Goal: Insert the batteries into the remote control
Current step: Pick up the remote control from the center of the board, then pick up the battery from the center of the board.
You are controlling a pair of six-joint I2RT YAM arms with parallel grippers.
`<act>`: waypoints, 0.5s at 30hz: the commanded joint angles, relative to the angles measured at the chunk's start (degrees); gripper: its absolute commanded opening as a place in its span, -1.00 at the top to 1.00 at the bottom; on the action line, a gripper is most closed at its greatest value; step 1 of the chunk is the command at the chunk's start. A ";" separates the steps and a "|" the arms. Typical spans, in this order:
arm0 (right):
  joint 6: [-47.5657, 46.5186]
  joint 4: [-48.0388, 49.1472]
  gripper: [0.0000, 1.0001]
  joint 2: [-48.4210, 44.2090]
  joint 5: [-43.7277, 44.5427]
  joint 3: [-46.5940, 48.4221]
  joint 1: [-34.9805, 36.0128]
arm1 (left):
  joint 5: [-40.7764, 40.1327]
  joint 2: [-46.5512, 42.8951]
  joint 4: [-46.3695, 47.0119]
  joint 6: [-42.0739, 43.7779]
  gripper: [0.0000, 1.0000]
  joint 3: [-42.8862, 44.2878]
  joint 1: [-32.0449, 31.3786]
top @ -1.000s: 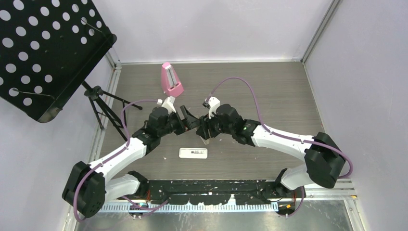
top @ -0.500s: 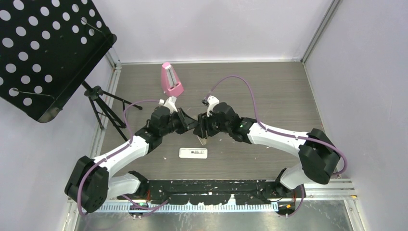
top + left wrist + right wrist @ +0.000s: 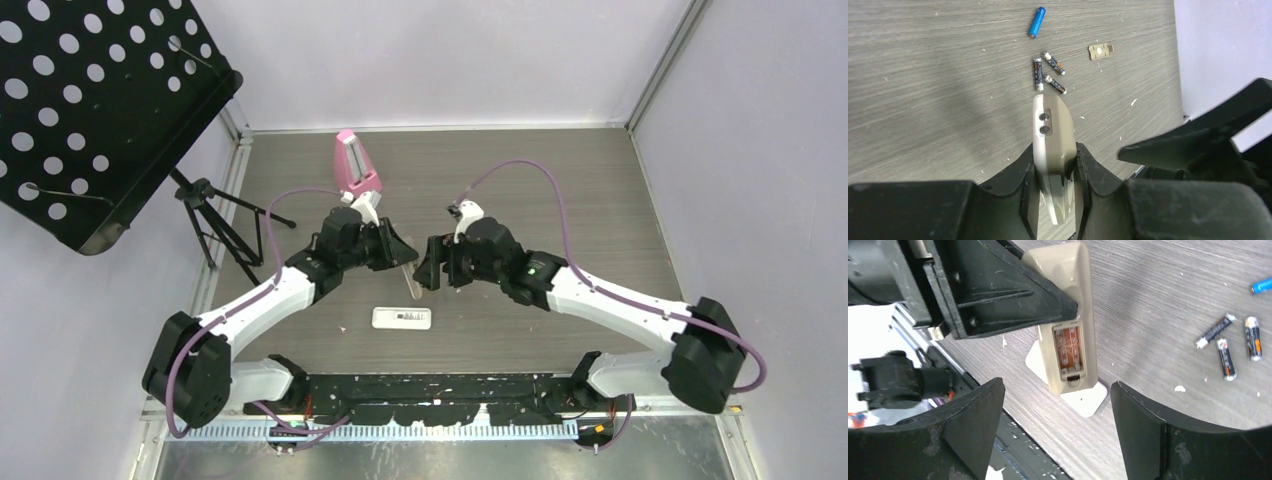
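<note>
My left gripper (image 3: 1055, 150) is shut on a beige remote control (image 3: 1052, 131), holding it above the table. The right wrist view shows that remote control (image 3: 1068, 315) with its battery compartment (image 3: 1068, 347) uncovered and nothing inside. My right gripper (image 3: 1057, 386) stands open just off the remote's free end, touching nothing. From above, the left gripper (image 3: 400, 252) and right gripper (image 3: 432, 272) face each other with the remote (image 3: 413, 283) between them. On the table lie a blue battery (image 3: 1036, 22) and three dark batteries (image 3: 1037, 74), (image 3: 1053, 62), (image 3: 1055, 84).
A small beige battery cover (image 3: 1100, 50) lies near the batteries. A white remote (image 3: 401, 318) rests on the table below the grippers. A pink metronome (image 3: 355, 165) stands at the back. A black music stand (image 3: 100, 110) and its tripod (image 3: 215, 215) occupy the left.
My left gripper has shut on the beige remote. My right gripper has opened, let the remote go and drawn back to the right.
</note>
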 commanded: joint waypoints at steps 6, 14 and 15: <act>15.30 -19.82 -0.55 -4.78 17.07 2.78 -2.07 | 4.15 2.03 -1.68 13.14 1.00 4.87 0.47; 14.85 -30.81 -0.51 -6.23 19.05 3.70 -12.87 | 17.03 0.48 10.29 19.48 1.00 1.13 0.48; 14.79 -30.13 -0.49 -6.16 17.74 3.10 -14.79 | 18.32 0.20 11.51 20.22 1.00 1.00 0.53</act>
